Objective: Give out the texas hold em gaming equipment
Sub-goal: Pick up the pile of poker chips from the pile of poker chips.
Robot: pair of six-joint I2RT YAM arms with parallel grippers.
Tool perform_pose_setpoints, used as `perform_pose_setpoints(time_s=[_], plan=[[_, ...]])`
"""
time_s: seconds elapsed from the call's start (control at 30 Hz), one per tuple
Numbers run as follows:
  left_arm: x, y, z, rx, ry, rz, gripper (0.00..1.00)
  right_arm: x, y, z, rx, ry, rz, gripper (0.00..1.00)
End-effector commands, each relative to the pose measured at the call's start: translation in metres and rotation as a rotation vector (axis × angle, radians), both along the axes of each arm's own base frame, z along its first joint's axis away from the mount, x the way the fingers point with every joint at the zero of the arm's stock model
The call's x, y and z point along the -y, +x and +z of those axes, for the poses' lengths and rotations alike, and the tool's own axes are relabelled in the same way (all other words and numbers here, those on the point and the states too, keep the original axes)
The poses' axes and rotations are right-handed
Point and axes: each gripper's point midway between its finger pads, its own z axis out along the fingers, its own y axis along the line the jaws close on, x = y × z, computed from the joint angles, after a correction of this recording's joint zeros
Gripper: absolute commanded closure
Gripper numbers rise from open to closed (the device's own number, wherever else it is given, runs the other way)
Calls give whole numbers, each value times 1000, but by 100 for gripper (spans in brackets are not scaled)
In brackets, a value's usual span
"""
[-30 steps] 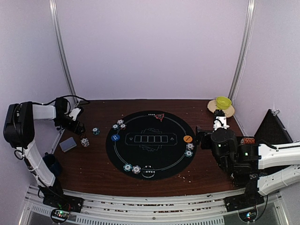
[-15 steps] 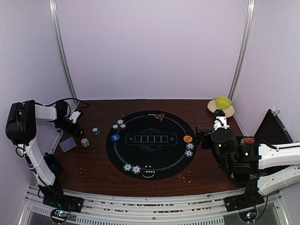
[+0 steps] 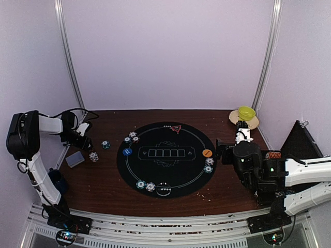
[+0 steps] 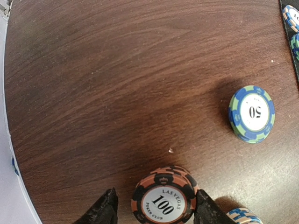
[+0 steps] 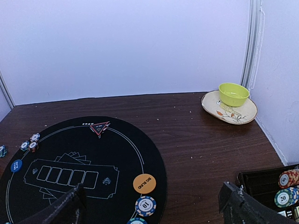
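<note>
- Top view: black mat [image 3: 181,171] bears the blue button [image 3: 127,152], orange button [image 3: 207,153], red triangle marker [image 3: 176,128] and rim chips [image 3: 145,185]. The card deck [image 3: 75,159] lies on bare table to its left, with the left gripper [image 3: 87,144] near.
- Left wrist: fingers [image 4: 105,211] part-open, straddling a "100" chip [image 4: 163,200]. One finger touches it and the other stands apart. A "50" chip [image 4: 251,114] lies near.
- Right wrist: right gripper [image 5: 152,196] spread wide, holding nothing, above the mat's edge.

Orange-black striped 100 chip [image 4: 163,201]; blue-green striped 50 chip [image 4: 251,114].
</note>
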Motion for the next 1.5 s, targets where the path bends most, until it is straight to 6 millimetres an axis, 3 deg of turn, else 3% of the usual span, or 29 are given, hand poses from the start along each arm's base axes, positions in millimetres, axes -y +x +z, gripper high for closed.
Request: perform_pose_setpoints(time_s=[0.0, 0.6, 1.03, 1.2, 1.47], plan=[[1, 2, -2, 14, -18, -8, 43, -2, -1, 9, 7, 5, 10, 0], [4, -2, 9, 32, -33, -14, 67, -2, -1, 10, 7, 6, 10, 0], [19, -4, 49, 129, -59, -70, 68, -2, -1, 9, 8, 4, 7, 0], [50, -11, 70, 174, -61, -180, 68, -2, -1, 8, 7, -1, 5, 0], [142, -54, 96, 267, -2, -486, 67, -3, 0, 7, 5, -11, 2, 0]])
